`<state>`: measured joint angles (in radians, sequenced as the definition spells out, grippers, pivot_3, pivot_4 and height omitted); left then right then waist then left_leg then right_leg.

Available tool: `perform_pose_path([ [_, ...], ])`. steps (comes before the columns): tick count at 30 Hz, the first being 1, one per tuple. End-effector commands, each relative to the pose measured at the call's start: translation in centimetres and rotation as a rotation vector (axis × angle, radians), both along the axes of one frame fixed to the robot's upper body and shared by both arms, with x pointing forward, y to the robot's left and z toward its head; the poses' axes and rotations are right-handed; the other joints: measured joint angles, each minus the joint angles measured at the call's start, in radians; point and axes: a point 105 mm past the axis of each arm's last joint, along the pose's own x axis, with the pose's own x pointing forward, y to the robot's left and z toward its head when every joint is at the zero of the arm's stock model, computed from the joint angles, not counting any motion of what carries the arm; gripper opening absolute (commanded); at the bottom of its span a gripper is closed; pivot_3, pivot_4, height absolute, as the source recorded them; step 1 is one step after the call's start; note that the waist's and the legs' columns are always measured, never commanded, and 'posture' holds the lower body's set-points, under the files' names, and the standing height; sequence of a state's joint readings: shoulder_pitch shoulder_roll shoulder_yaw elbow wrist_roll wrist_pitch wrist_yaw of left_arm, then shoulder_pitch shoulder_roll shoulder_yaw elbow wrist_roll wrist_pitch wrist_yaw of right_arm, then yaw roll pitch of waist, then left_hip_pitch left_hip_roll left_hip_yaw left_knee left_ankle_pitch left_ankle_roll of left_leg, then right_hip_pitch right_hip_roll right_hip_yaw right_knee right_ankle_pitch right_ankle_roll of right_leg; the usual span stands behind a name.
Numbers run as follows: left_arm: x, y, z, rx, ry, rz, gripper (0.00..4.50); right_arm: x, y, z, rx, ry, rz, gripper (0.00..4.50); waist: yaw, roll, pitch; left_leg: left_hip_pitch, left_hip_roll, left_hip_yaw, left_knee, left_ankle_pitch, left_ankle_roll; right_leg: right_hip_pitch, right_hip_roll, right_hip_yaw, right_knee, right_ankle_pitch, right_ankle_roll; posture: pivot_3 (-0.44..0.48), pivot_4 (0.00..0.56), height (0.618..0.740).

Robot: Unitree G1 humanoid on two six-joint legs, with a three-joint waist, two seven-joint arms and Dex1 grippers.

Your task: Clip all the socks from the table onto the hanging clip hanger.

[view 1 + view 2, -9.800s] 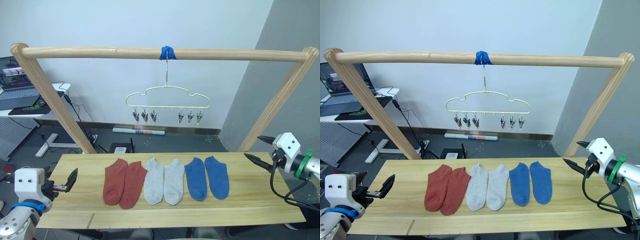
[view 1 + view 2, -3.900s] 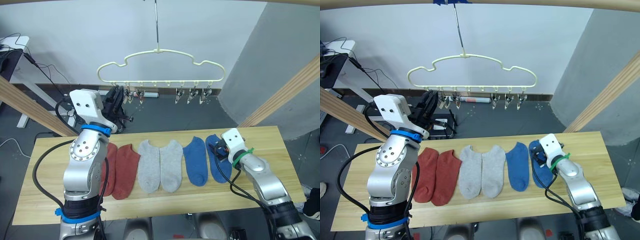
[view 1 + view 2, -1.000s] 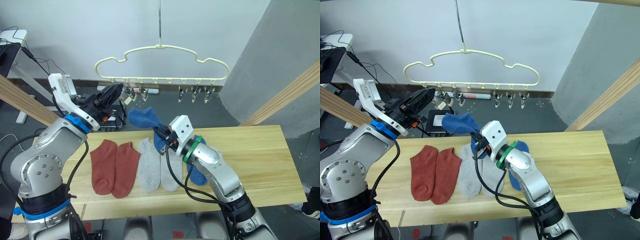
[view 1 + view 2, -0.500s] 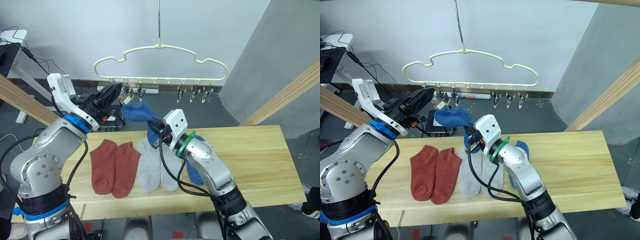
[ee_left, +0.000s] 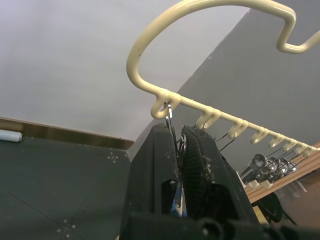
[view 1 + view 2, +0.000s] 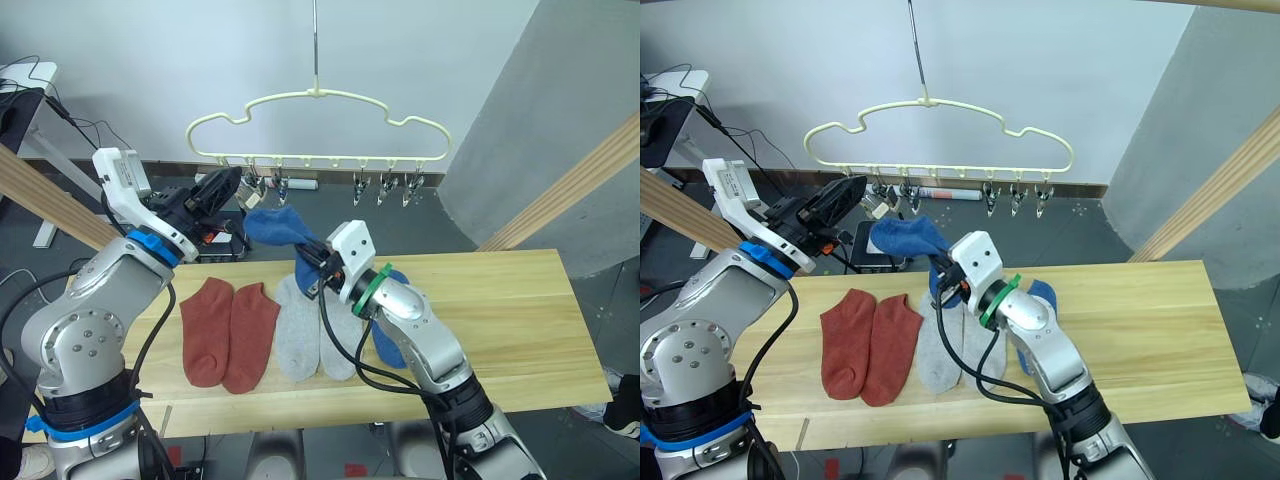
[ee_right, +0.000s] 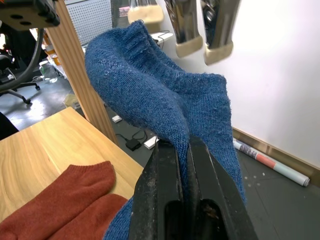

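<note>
Up at the left end of the pale yellow clip hanger [image 6: 318,125], left end effector [image 6: 228,183] raised from a bent elbow, black fingers [image 5: 197,165] pinched narrowly on the end metal clip [image 5: 172,150] — the clip's lower part hidden between them. Reaching across from the right with forearm angled upward, right end effector [image 6: 310,266] clamped on a blue sock [image 7: 165,97], lifted clear of the counter [image 6: 500,310] with its cuff just below the leftmost clips. Still flat on the counter: two rust-red socks [image 6: 228,332], two light grey socks [image 6: 300,340] partly covered by the right arm, and a second blue sock [image 6: 392,340], mostly hidden behind that forearm — shape hard to make out.
</note>
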<state>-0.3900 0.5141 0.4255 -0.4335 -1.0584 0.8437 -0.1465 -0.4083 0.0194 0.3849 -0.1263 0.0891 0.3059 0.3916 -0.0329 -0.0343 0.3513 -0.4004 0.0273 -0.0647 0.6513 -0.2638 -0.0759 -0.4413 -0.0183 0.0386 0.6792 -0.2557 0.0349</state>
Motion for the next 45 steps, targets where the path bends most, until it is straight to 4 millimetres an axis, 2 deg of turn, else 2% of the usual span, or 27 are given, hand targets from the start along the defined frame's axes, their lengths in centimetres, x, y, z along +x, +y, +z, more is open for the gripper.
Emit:
perform_pose_path([
  [1, -0.8, -0.6, 1.0, -0.005, -0.056, -0.028, 0.11, -0.5, 0.8, 0.7, 0.008, -0.024, 0.025, 0.00, 0.000, 0.000, 0.000, 0.000, 0.000, 0.000, 0.000, 0.000, -0.001, 0.000, 0.000, 0.000, 0.000, 0.000, 0.000, -0.012, 0.323, 0.740],
  [11, -0.7, -0.8, 1.1, -0.008, -0.060, -0.031, 0.11, -0.3, 1.3, 0.7, -0.007, -0.030, 0.024, 0.00, 0.000, 0.000, 0.000, 0.000, 0.000, 0.000, 0.000, 0.001, -0.001, 0.000, 0.000, 0.000, 0.000, 0.000, 0.000, -0.011, 0.323, 0.740],
  [14, -0.7, -0.8, 1.0, -0.005, -0.058, -0.032, 0.11, -0.4, 1.3, 1.4, 0.034, -0.033, 0.022, 0.00, 0.000, 0.000, 0.000, 0.000, 0.000, 0.000, 0.001, 0.001, -0.001, 0.000, 0.000, 0.000, 0.000, 0.000, 0.000, -0.011, 0.323, 0.740],
  [28, -0.6, -0.3, 0.8, -0.001, -0.051, -0.010, 0.11, -0.3, 0.7, 1.9, 0.075, -0.031, 0.011, 0.00, 0.000, 0.000, 0.000, 0.000, 0.000, 0.000, 0.002, 0.001, -0.001, 0.000, 0.000, 0.000, 0.001, 0.000, 0.000, -0.011, 0.324, 0.740],
  [34, -0.6, -0.3, 0.7, -0.006, -0.043, -0.011, 0.11, -0.5, 1.4, 2.7, 0.113, -0.034, 0.031, 0.00, -0.001, 0.000, 0.000, 0.000, 0.000, 0.000, 0.003, 0.000, -0.001, 0.000, 0.000, 0.000, 0.001, 0.000, -0.001, -0.011, 0.324, 0.740],
  [40, -0.5, 0.2, 0.9, -0.011, -0.059, 0.011, 0.11, -0.6, 1.9, 2.7, 0.112, -0.031, 0.046, 0.00, 0.000, 0.000, 0.000, -0.001, 0.000, -0.001, 0.005, -0.001, 0.002, 0.000, 0.000, 0.000, 0.002, 0.001, -0.001, -0.002, 0.321, 0.740],
  [42, -0.4, 0.4, 0.5, -0.004, -0.037, 0.028, 0.82, -0.6, 1.9, 2.7, 0.109, -0.031, 0.050, 0.00, 0.000, 0.000, 0.000, -0.001, 0.000, -0.001, 0.006, -0.001, 0.002, 0.001, 0.000, -0.001, 0.002, 0.001, -0.001, -0.002, 0.321, 0.740],
  [43, -0.3, 0.4, 0.3, -0.001, -0.025, 0.031, 0.97, -0.6, 1.9, 2.6, 0.108, -0.031, 0.053, 0.00, 0.000, 0.000, 0.000, -0.001, 0.000, -0.001, 0.007, -0.001, 0.002, 0.001, 0.000, -0.001, 0.002, 0.001, -0.001, 0.000, 0.321, 0.740],
  [45, -0.4, 0.3, 0.4, -0.001, -0.031, 0.019, 1.62, -0.7, 2.0, 2.5, 0.098, -0.032, 0.056, 0.00, 0.000, 0.000, 0.000, -0.001, 0.000, -0.001, 0.007, -0.001, 0.002, 0.001, 0.000, -0.001, 0.002, 0.001, -0.001, 0.000, 0.321, 0.740],
])
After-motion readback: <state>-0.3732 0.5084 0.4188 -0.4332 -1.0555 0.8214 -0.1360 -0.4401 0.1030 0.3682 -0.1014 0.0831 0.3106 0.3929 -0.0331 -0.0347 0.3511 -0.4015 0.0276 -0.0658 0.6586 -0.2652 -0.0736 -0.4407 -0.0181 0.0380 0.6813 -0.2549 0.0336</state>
